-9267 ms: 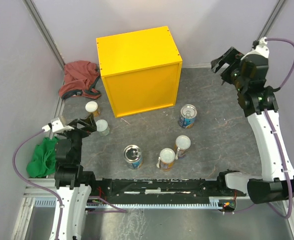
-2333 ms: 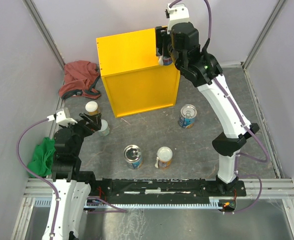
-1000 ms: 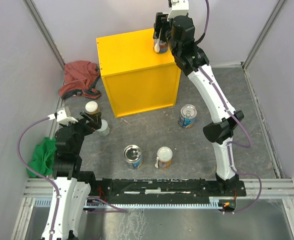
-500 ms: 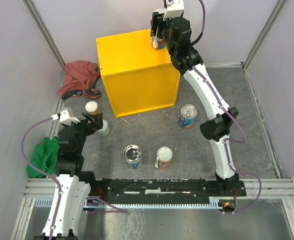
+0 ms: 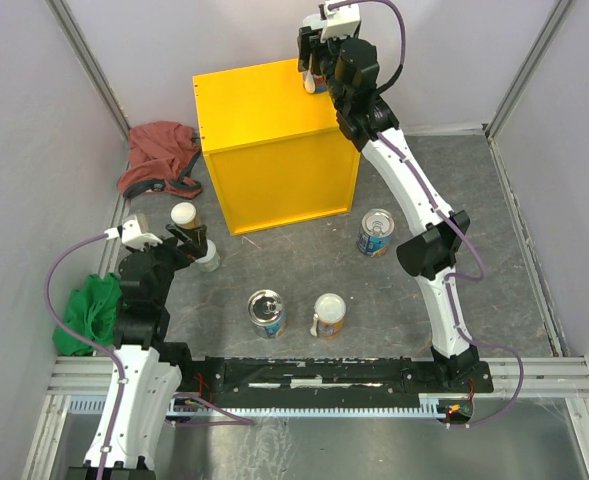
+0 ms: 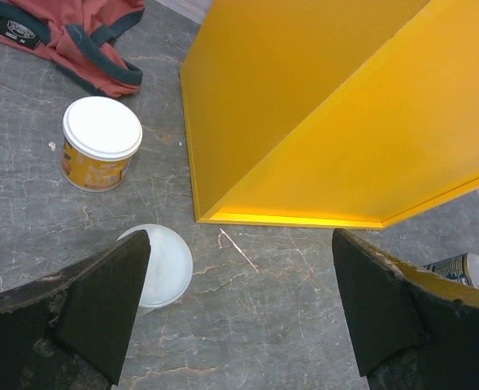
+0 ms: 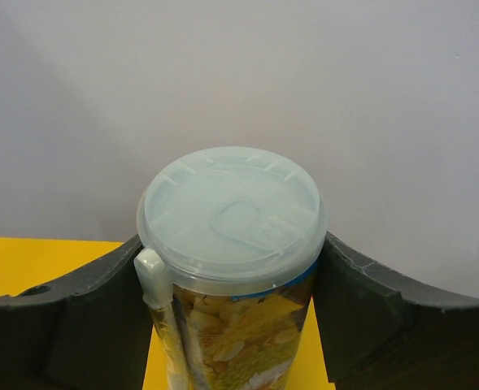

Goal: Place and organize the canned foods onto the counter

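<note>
one can reaches the counter's back right corner
the right gripper has carried the tall can further back and pinches it there. five other cans wait on the table; the left gripper is spread wide above a short can.

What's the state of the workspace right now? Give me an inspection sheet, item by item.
Surface: grey marbled table, no spills seen.
Job's things: yellow counter upright; white-lidded can over its far right corner; on the table near blue tin, right blue tin, orange can, short orange can, short pale can.
Clutter: red cloth, green cloth.
Grippers: right gripper shut on white-lidded can; left gripper open by short pale can.
Cables: purple cable loops at table's left edge.
Surroundings: plain walls only.
</note>
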Controlling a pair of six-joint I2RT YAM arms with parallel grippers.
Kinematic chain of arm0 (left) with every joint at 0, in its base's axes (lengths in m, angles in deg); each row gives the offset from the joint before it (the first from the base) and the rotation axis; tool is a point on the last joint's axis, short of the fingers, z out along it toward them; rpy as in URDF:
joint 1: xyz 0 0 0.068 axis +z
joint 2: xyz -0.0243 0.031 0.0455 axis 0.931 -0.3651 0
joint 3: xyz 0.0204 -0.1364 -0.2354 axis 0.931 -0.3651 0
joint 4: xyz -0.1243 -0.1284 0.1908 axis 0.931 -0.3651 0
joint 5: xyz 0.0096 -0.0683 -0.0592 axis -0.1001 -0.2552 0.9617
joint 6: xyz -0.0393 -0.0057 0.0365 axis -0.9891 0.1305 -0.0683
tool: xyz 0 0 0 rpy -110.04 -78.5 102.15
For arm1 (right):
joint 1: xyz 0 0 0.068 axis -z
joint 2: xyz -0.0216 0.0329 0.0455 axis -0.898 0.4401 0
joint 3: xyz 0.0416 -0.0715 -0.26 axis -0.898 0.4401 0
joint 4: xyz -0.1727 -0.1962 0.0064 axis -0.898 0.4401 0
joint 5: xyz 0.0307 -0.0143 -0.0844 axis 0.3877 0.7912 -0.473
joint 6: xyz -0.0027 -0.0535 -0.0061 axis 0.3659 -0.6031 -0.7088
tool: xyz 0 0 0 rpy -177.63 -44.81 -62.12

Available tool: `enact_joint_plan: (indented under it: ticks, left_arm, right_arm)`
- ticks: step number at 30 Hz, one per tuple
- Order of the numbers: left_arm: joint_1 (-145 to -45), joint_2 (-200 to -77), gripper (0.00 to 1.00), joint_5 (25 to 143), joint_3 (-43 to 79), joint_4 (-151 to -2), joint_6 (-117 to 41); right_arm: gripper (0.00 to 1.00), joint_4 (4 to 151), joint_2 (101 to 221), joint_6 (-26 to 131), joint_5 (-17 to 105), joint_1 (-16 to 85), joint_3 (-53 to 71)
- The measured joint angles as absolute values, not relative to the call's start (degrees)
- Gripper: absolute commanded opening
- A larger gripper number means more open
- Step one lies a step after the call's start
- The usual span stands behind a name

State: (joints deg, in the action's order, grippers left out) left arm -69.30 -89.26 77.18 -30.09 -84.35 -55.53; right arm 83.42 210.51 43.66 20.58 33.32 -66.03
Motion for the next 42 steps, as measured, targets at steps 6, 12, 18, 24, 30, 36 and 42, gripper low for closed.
enact_joint_plan:
  ticks: [6, 12, 18, 24, 30, 36, 42]
  left_arm:
    - [-69.3, -90.5, 0.98, 77.4, -30.1, -84.2, -55.5]
    - [-69.3, -90.7, 0.98, 77.7, -30.1, -84.2, -55.5]
    - [-69.3, -90.3, 0.98, 78.4, -30.1, -83.9, -55.5]
    - [-69.3, -88.1, 0.98, 78.7, -30.1, -83.8, -55.5]
    - [-69.3, -85.2, 0.98, 78.7, -30.1, -84.1, -55.6]
    - [-69.3, -83.3, 0.98, 78.7, -30.1, -85.3, -55.6]
    - [-69.3, -80.5, 0.98, 78.7, -30.1, -87.4, -56.5]
  right_arm:
    - [0.74, 82.5, 210.8, 43.7, 21.3, 33.7, -65.8]
    - [0.92, 82.2, 210.8, 44.7, 21.4, 33.7, -65.0]
    - [0.95, 85.7, 210.7, 45.8, 21.4, 34.0, -60.9]
    - [0.99, 87.1, 210.0, 46.8, 21.4, 34.3, -59.4]
    - [0.99, 88.5, 204.7, 47.6, 21.5, 34.3, -54.9]
    - [0.99, 88.5, 195.8, 48.0, 21.4, 34.3, -47.5]
    - [0.99, 88.2, 187.2, 48.6, 21.7, 33.9, -38.6]
